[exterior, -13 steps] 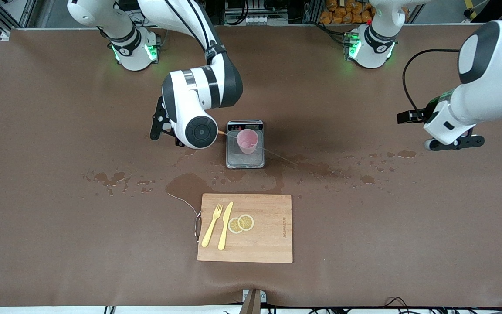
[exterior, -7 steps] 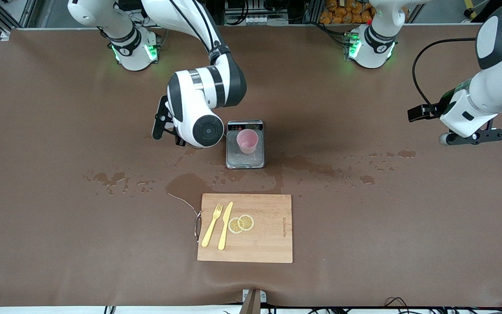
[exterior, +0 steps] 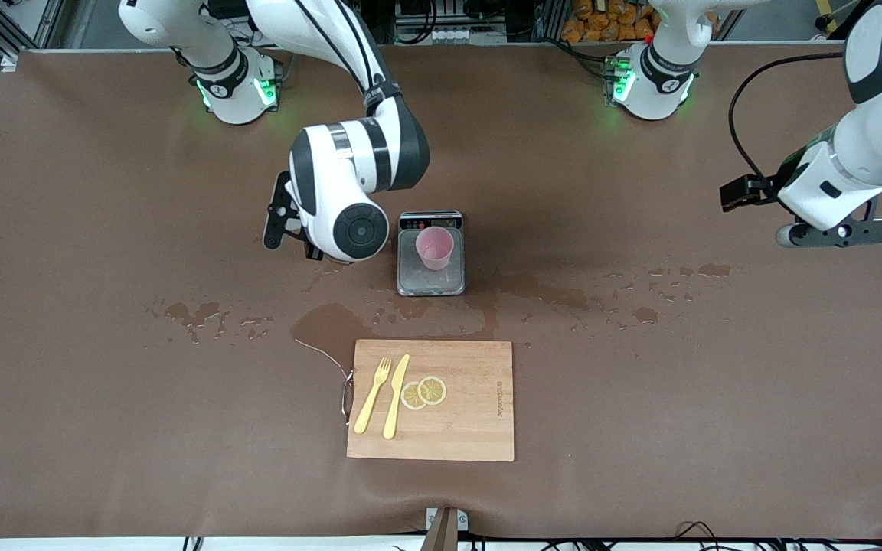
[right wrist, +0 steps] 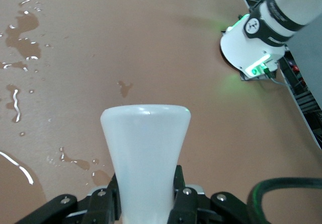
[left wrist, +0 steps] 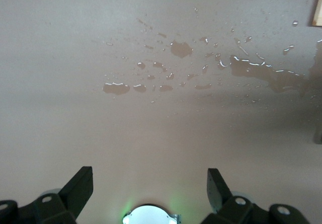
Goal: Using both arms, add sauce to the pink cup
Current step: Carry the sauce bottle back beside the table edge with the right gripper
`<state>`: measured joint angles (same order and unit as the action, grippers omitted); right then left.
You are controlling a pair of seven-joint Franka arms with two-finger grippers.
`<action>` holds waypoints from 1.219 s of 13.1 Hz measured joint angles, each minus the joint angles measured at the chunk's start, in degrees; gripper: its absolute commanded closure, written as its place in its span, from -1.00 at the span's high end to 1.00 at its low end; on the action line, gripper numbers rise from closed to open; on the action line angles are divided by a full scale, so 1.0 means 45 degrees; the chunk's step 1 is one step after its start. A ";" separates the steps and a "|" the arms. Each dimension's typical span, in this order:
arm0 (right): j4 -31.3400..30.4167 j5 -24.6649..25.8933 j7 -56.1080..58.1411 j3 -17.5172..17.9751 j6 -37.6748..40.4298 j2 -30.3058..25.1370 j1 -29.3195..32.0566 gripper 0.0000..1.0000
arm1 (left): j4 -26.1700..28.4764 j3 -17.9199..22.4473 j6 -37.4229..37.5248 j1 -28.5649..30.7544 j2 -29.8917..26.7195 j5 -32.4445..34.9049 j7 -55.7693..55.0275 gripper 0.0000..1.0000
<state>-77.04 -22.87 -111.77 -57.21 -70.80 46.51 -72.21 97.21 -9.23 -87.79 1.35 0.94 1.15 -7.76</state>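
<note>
The main risk from here is more sauce landing outside the pink cup [exterior: 435,247]. The right gripper [right wrist: 143,204] carries the sauce bottle [right wrist: 145,153] just beside the cup, toward the right arm's end of the tabletop [exterior: 640,383], and in the front view the arm's own wrist hides the nozzle. If the nozzle is not lined up over the cup's narrow rim when the bottle is squeezed, the stream will miss and join the wet patches [exterior: 334,325] already spread across the tabletop near the scale [exterior: 431,285] and the cutting board [exterior: 472,428]. The cup is light and stands loose on the scale's plate; a nudge from the bottle or the wrist could tip it or slide it off. Nothing steadies it, since the left gripper is well away from it.

The right gripper's fingers are clamped on the sauce bottle: the right wrist view shows the black fingers pressed against both sides of the pale, translucent body, with the bottle's flared end pointing away from the camera. A soft squeeze bottle held this tightly may drip on its own as it tilts.

The left gripper [left wrist: 148,183] hangs over bare tabletop toward the left arm's end, with its fingers spread wide apart and nothing between them. Below it lie only scattered droplets [left wrist: 173,68]. That arm is still rising and drawing back.

The pink cup sits upright on the scale, beside the right gripper's wrist and well apart from the left gripper.
</note>
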 measured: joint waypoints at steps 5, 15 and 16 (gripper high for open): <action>-0.0003 -0.2378 0.3330 -0.1563 -0.0075 -0.0061 0.1328 -0.56 | -0.0054 0.0066 -0.0001 -0.0008 -0.0594 -0.0108 0.0051 1.00; -0.0510 -0.6419 0.9955 -0.2326 0.1190 -0.0161 0.5429 -0.55 | -0.0107 0.0271 -0.0223 -0.0642 -0.1035 -0.0763 -0.0038 1.00; -0.0544 -0.6768 1.0721 -0.2307 0.1385 -0.0158 0.6037 -0.55 | -0.0103 0.0265 -0.0287 -0.0672 -0.1034 -0.0764 -0.0040 1.00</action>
<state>-79.49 -53.32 -63.53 -67.59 -64.57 45.80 -45.05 96.75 -8.04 -89.08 -1.68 -3.71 -2.29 -7.94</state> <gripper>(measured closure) 0.595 0.000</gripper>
